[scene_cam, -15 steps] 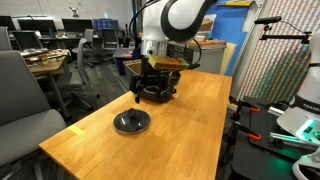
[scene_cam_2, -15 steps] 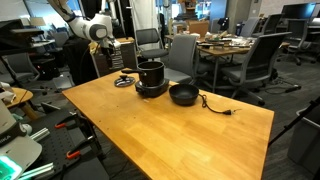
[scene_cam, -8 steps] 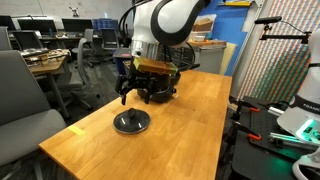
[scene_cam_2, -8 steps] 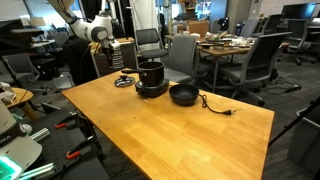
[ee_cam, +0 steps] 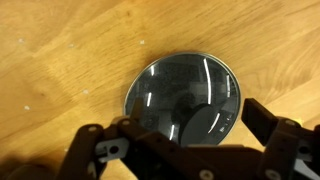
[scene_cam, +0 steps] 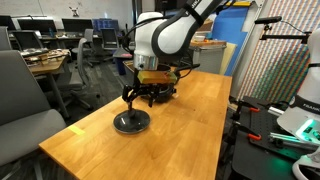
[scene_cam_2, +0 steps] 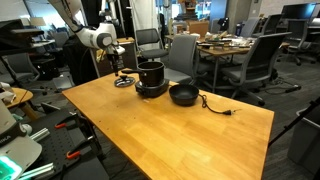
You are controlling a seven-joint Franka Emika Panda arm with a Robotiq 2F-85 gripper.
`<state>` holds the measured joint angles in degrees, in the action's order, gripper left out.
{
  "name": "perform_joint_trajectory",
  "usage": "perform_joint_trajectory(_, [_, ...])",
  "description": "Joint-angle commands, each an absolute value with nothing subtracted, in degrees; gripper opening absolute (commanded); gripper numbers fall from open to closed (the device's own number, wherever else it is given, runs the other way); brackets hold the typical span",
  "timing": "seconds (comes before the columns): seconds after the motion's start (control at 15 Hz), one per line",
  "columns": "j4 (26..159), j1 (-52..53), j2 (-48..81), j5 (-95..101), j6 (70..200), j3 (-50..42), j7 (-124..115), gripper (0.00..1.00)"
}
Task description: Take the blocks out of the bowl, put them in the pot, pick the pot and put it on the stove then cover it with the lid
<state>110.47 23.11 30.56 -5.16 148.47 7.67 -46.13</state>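
Note:
The flat dark-grey shiny lid with its centre knob lies on the wooden table, seen in both exterior views. My gripper hangs open right above it, its fingers still well above the knob without touching. The black pot stands on the stove. Beside them sits the dark bowl. The blocks are hidden. In an exterior view the arm covers most of the pot.
A black cable runs from the stove across the table. Office chairs stand behind the table's far edge. A grey chair is near one corner. Equipment with green lights sits beside the table.
My gripper has moved toward the lid, and come down over it. It stayed open. Pot, bowl and lid have not moved.

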Motion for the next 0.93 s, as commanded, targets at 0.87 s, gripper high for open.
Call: perform_joint_trajectory(0.87, [94.8,30.1,43.8,2.2,150.0,-1.4,-53.9,0.75])
